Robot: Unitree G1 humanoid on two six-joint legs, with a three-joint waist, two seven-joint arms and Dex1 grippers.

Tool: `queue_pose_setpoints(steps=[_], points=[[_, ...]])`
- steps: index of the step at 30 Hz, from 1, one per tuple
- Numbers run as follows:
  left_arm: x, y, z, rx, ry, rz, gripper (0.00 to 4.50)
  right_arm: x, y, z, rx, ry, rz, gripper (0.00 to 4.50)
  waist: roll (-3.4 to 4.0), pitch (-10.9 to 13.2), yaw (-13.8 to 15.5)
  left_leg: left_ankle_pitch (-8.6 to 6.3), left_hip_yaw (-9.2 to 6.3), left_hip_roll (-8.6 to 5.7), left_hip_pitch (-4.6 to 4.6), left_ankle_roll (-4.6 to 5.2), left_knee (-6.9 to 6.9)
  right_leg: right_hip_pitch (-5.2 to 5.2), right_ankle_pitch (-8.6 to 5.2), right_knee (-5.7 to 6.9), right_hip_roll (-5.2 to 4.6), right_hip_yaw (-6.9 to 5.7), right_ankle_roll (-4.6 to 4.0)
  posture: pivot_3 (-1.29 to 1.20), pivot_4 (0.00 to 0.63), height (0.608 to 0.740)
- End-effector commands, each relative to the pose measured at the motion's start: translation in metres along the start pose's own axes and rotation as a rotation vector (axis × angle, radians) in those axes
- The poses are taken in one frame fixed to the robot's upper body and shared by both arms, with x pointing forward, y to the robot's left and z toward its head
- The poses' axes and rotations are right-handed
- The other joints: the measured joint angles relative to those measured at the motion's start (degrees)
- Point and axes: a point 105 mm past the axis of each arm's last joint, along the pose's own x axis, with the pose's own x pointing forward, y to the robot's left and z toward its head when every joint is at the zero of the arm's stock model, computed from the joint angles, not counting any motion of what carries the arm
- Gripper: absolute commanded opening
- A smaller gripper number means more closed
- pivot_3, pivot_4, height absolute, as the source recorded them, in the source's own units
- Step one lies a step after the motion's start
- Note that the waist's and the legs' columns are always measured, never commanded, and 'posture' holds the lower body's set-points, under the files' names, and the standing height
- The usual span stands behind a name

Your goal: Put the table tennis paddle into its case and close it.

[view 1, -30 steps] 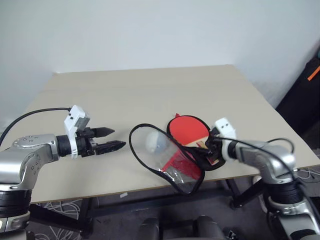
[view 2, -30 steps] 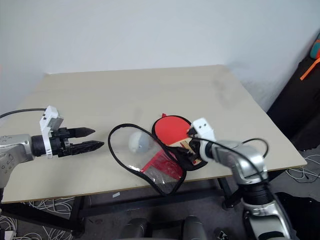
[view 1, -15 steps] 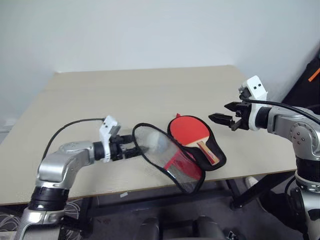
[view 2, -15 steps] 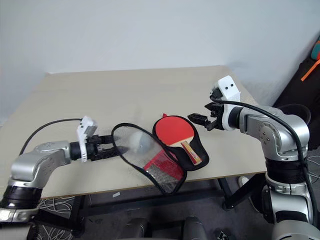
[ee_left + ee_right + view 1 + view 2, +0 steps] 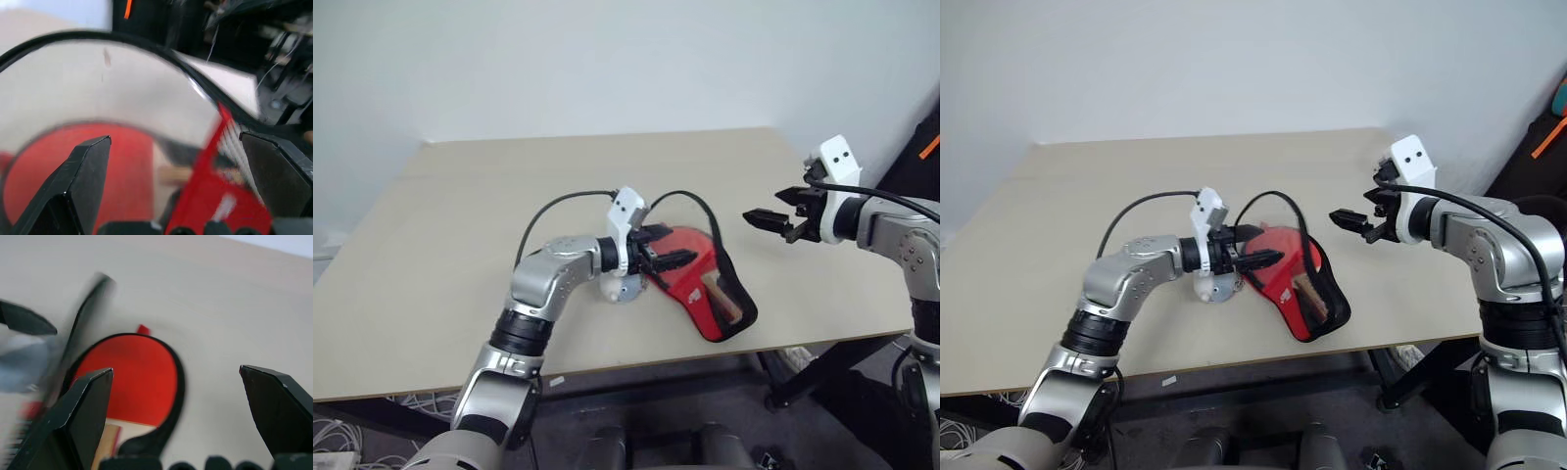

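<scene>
The case [image 5: 703,291] lies near the table's front edge, its red and mesh flap folded over the table tennis paddle. The wooden handle [image 5: 722,300] shows through the flap. My left gripper [image 5: 679,247] is open and reaches across onto the flap. In the left wrist view the flap's black edging [image 5: 146,46] arcs ahead of the fingers [image 5: 88,166], and the red face [image 5: 63,161] shows through the clear panel. My right gripper [image 5: 771,223] hangs open and empty above the table, to the right of the case. Its wrist view looks down on the paddle's red face [image 5: 132,377].
A whitish round object [image 5: 615,291] sits against the case's left side under my left wrist. The beige table [image 5: 489,196] stretches back to the wall. Its front edge runs just below the case. A black bag with an orange mark [image 5: 925,147] stands beyond the right edge.
My left gripper swept right and swung the open flap over the paddle. My right gripper rose from the handle and drew off to the right.
</scene>
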Motion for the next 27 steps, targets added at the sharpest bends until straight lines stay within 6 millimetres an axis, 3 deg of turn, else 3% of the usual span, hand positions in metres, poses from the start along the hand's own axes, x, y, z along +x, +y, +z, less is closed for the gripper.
queue_pose_setpoints(steps=[1,8,17,27], points=[[-0.006,-0.017,-0.018,-0.035,0.043,-0.041,4.50,-0.011,0.000,0.016,-0.068,-0.052,-0.007,4.48,0.02,-0.01,-0.14,-0.01,0.02,0.01,0.02,0.01,-0.01,0.00,-0.01,0.00,0.00,0.02,0.01,0.00,0.000,0.698],[-0.023,-0.059,-0.054,-0.140,0.131,-0.149,4.50,-0.007,0.008,0.006,-0.051,-0.038,0.021,4.48,0.02,0.00,0.34,0.00,-0.02,0.00,0.01,0.01,0.04,0.04,-0.13,-0.01,-0.02,0.00,0.19,0.00,0.000,0.698],[-0.010,-0.071,-0.073,-0.225,0.191,-0.153,4.50,0.002,0.020,0.003,-0.029,-0.045,0.053,4.48,0.02,0.00,0.87,0.00,-0.02,0.00,0.00,0.01,0.14,0.08,-0.12,0.00,-0.01,-0.03,0.19,0.00,0.000,0.698],[0.016,-0.072,-0.076,-0.314,0.216,-0.137,4.50,0.004,0.024,0.001,-0.005,-0.060,0.050,4.48,0.02,0.00,0.87,0.00,-0.03,-0.02,0.00,0.01,0.14,0.09,-0.12,0.00,-0.01,-0.03,0.19,0.00,0.000,0.698]])
